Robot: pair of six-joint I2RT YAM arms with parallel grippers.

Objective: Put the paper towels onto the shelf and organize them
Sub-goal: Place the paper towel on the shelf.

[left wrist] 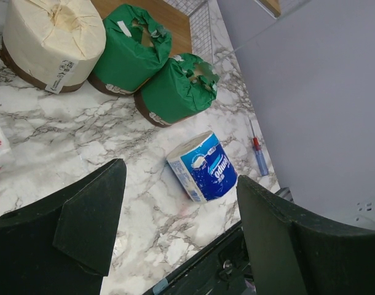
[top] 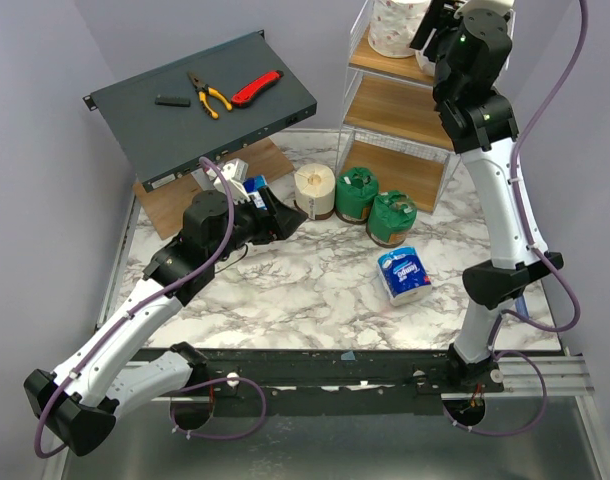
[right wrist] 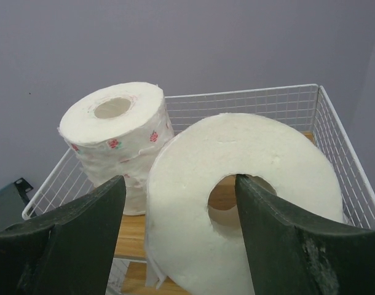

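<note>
On the shelf's [top: 400,110] top tier stands a white paper towel roll with pink print [right wrist: 123,132] [top: 393,28]. A second white roll [right wrist: 261,147] leans in front of it. My right gripper [right wrist: 180,178] [top: 425,35] is open around this roll's wall, one finger in the core hole, the other clear of the outside. On the table lie a cream roll [top: 314,190] [left wrist: 52,37], two green-wrapped rolls [top: 356,194] [top: 391,217] and a blue-and-white pack [top: 403,274] [left wrist: 206,167]. My left gripper [top: 290,215] [left wrist: 181,171] hangs open and empty left of the cream roll.
A slanted dark grey box [top: 175,120] at the back left carries pliers [top: 209,96] and a red knife [top: 255,88], over a flat wooden board [top: 170,205]. Small blue-and-white packs [top: 250,185] lie beside the left gripper. Purple walls close both sides.
</note>
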